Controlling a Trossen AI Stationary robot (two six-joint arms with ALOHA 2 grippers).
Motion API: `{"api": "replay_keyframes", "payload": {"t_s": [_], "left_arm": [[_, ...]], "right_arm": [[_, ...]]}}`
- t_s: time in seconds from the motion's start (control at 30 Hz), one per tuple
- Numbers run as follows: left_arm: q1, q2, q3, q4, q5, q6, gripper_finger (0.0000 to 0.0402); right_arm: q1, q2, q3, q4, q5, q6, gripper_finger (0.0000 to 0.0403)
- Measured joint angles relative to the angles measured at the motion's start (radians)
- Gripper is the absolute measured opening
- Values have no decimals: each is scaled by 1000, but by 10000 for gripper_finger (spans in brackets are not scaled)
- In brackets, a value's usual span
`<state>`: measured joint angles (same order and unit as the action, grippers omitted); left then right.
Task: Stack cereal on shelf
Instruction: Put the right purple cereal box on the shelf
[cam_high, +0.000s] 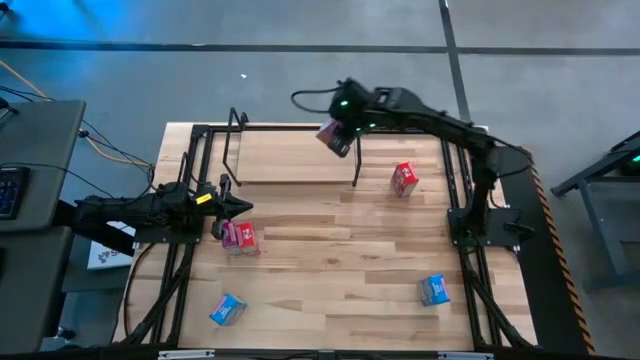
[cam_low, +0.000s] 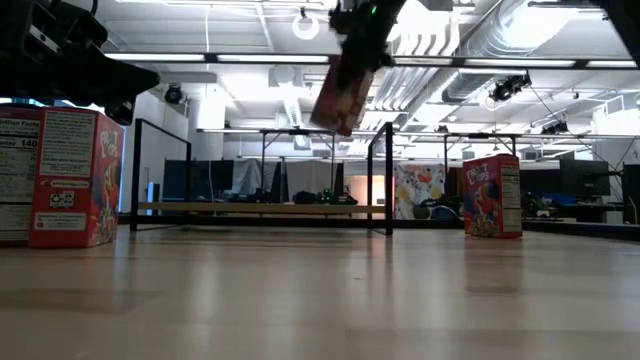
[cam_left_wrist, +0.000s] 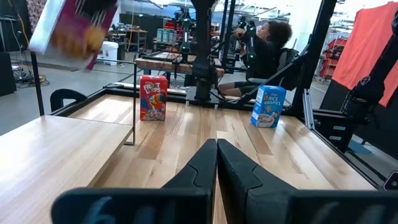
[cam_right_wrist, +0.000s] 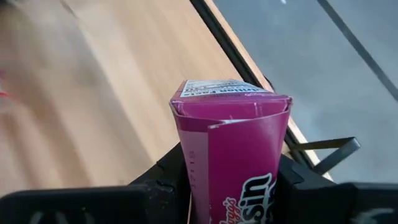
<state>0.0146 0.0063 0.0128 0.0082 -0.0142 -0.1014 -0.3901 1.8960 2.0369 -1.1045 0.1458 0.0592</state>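
My right gripper (cam_high: 342, 128) is shut on a magenta cereal box (cam_low: 341, 90) high above the right end of the shelf (cam_high: 290, 155), a light board in a black frame at the table's far side. My left gripper (cam_high: 243, 207) is shut and empty, hovering just beyond a magenta box and a red box (cam_high: 240, 237) that stand upright side by side on the table. It also shows shut in the left wrist view (cam_left_wrist: 216, 158). Another red box (cam_high: 404, 178) stands right of the shelf. Two blue boxes (cam_high: 433, 290) (cam_high: 228, 309) sit nearer the front. My right gripper pinches the magenta box between its two fingers (cam_right_wrist: 171, 174), one on each of two opposite sides (cam_right_wrist: 199, 168). The gripper comes from above. The box is lifted clear of shelf and table and hangs tilted below the fingers (cam_low: 338, 105), its free end (cam_right_wrist: 227, 90) pointing away from the wrist.
The shelf's upright black rails (cam_high: 357, 160) (cam_high: 236, 140) stand at its ends. Black frame bars run along the table's left (cam_high: 185, 180) and right (cam_high: 465, 190) edges. A seated person (cam_left_wrist: 264, 53) is beyond the table's right side. Bare planks (cam_high: 330, 250) lie in the middle.
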Motion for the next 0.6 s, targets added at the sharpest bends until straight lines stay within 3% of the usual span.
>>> {"api": "replay_keyframes", "payload": {"t_s": [0.3, 0.6], "left_arm": [[0, 0, 0, 0, 0, 0, 5], [0, 0, 0, 0, 0, 0, 5]], "right_arm": [[-45, 181, 33, 7, 20, -23, 112], [-82, 259, 33, 4, 9, -3, 112]]}}
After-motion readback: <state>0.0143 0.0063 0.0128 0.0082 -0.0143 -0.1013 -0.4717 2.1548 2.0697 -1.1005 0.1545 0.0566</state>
